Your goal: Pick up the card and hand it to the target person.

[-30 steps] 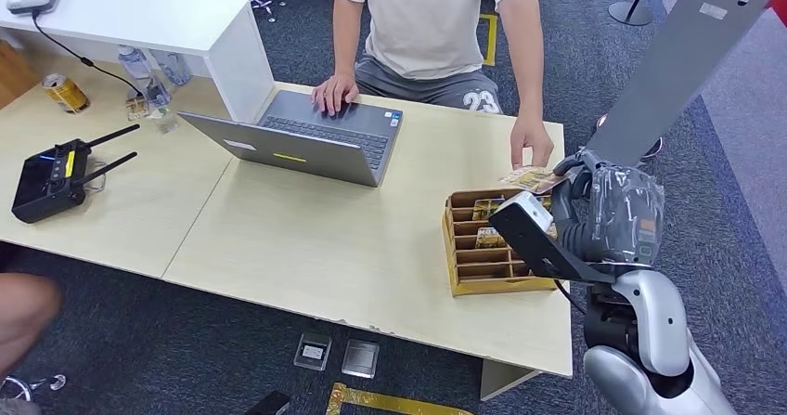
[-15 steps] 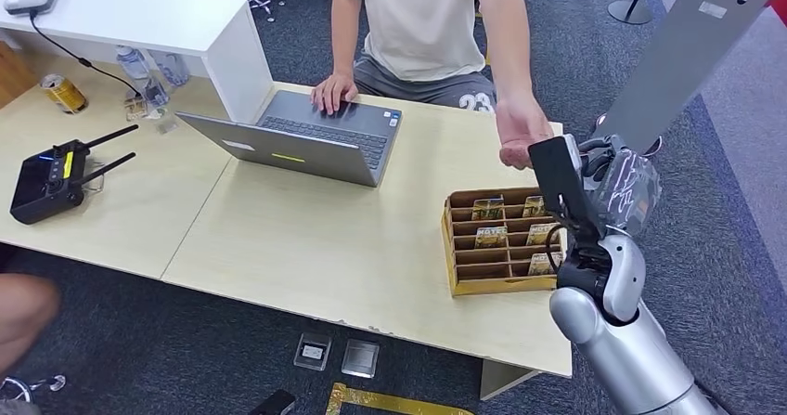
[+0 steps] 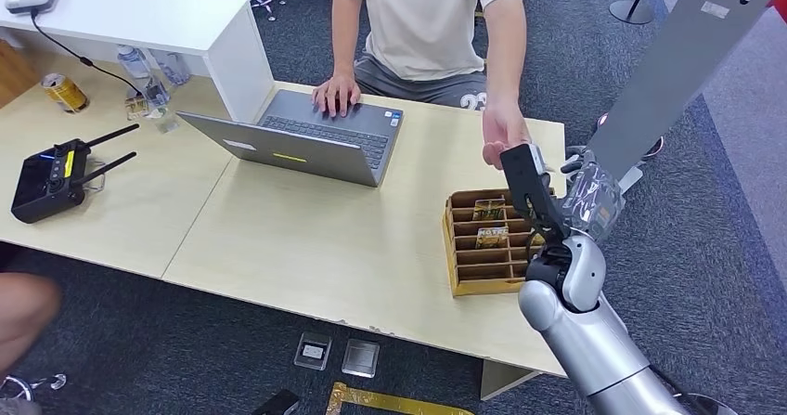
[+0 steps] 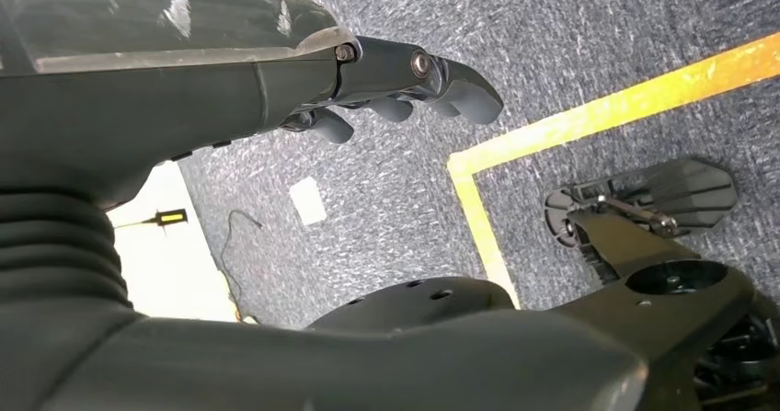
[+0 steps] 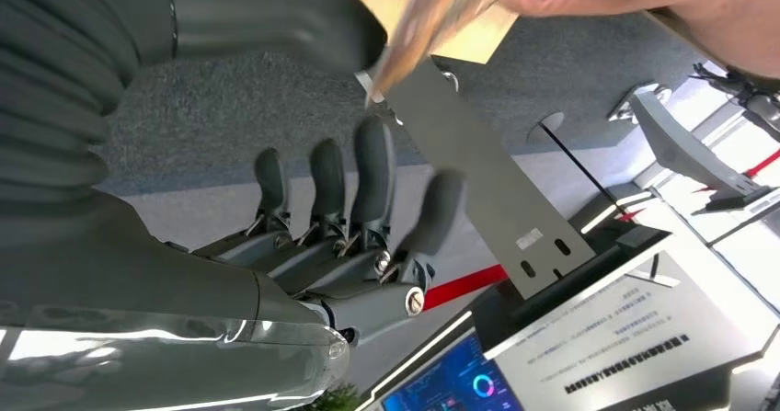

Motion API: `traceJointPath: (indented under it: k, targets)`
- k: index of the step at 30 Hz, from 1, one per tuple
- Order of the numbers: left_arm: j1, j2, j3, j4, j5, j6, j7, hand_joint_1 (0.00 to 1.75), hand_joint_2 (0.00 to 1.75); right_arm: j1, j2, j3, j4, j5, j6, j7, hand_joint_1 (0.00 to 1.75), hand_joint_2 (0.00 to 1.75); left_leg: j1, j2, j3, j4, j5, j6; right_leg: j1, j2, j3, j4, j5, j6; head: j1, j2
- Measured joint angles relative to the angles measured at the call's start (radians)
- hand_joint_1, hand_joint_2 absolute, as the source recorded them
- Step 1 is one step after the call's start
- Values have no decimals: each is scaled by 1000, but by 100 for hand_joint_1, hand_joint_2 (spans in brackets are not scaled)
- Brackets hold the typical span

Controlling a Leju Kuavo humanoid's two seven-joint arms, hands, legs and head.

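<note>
One person [image 3: 427, 20] sits beyond the right hand [image 3: 583, 201], with two hands in view: one person's hand [image 3: 504, 134] just beside the robot's hand, the other [image 3: 336, 92] well apart from it, on the one laptop [image 3: 295, 141]. One wooden divided tray [image 3: 462, 265] lies just below the right hand; at least two cards [image 3: 489, 210] are visible in its compartments. Far from the hand: one remote controller [image 3: 51, 178] with two antennas, one can [image 3: 65, 92], and two small square boxes [image 3: 336, 354] on the floor.
</note>
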Motion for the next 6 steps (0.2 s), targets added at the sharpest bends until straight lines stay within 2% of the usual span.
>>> traceJointPath:
  k: [6]
  targets:
    - [1, 0, 0, 0, 21, 7, -2, 0, 0, 20, 26, -50, 9, -138, 0, 0, 0, 175, 0, 0, 0, 0, 0, 0, 0, 0, 0, 0, 0, 0, 0, 0]
